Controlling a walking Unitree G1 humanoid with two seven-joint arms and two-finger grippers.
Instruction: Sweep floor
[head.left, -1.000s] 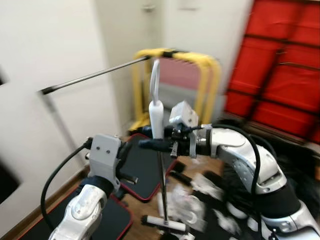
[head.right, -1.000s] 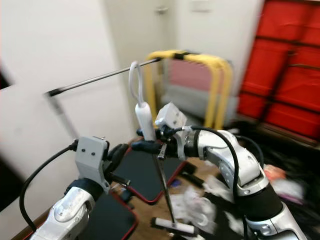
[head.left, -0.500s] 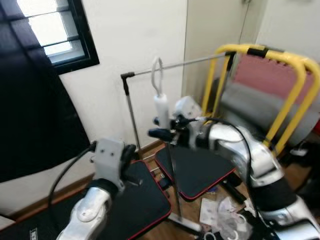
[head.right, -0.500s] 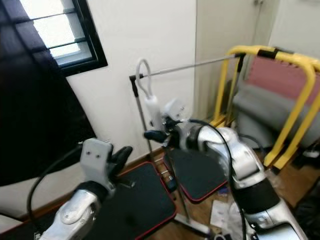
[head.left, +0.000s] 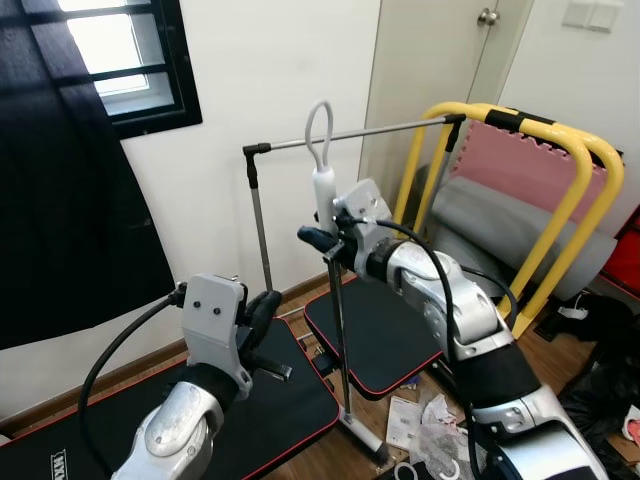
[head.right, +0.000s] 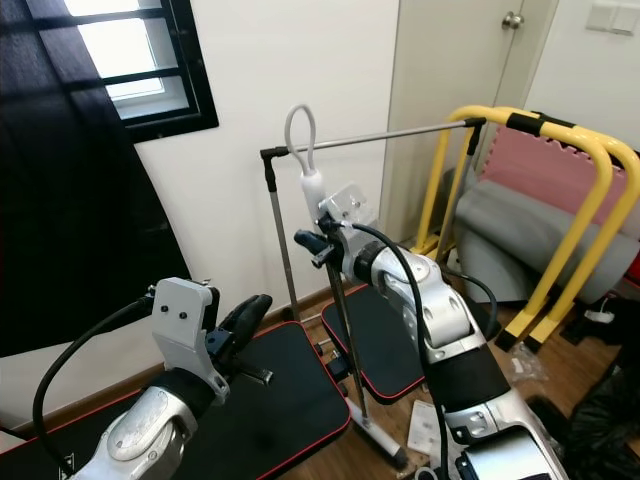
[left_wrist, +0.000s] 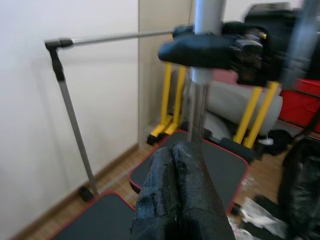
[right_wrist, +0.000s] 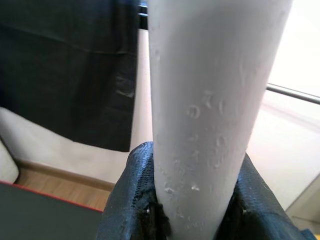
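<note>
A sweeper with a white looped grip (head.left: 321, 188) stands upright in front of me. Its thin metal shaft (head.left: 339, 340) runs down to a head near the floor (head.left: 366, 441). My right gripper (head.left: 318, 238) is shut on the sweeper's handle just under the white grip; in the right wrist view the black fingers (right_wrist: 129, 200) wrap the white handle (right_wrist: 210, 100). Lower and to the left, my left gripper (head.left: 262, 310) is shut with nothing in it, its fingers (left_wrist: 177, 195) pressed together a little short of the shaft.
A metal clothes rail (head.left: 350, 133) stands by the white wall behind the sweeper. A yellow tube frame (head.left: 540, 130) with pink and grey mats is at the right. A workout bench with black red-edged pads stands on the wooden floor, with scraps of litter (head.left: 430, 435) and a black bag (head.left: 610, 385).
The whole view has swung left from the red panels to the window and rail and is now sharp, so the camera moved. The right gripper still holds the handle.
</note>
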